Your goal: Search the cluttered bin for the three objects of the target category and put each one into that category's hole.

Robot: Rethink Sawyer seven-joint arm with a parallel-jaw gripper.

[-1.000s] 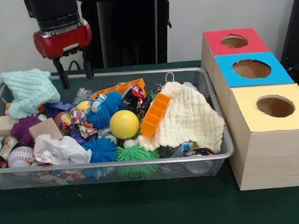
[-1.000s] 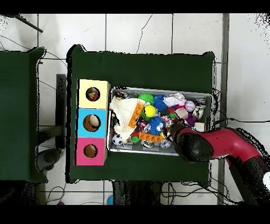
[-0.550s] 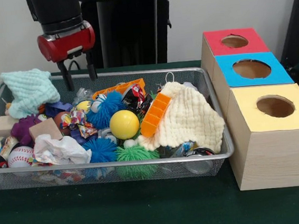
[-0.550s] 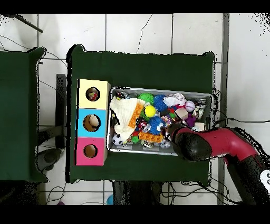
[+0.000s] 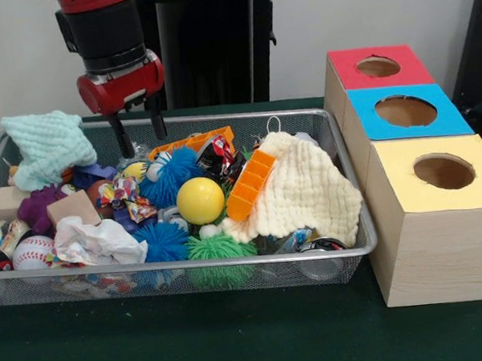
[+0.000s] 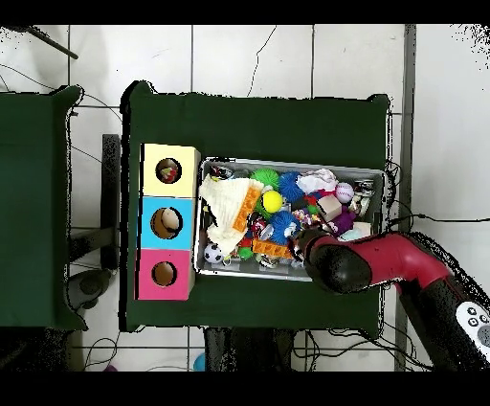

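The tool hung with its two fingers spread apart and empty, over the far side of the wire bin, just above an orange tray. Beside the bin on the green tabletop stood the three-holed box.

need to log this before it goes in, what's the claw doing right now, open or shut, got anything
Claw: open and empty, its two fingers spread apart, hanging over the far side of the wire bin, just above the clutter.
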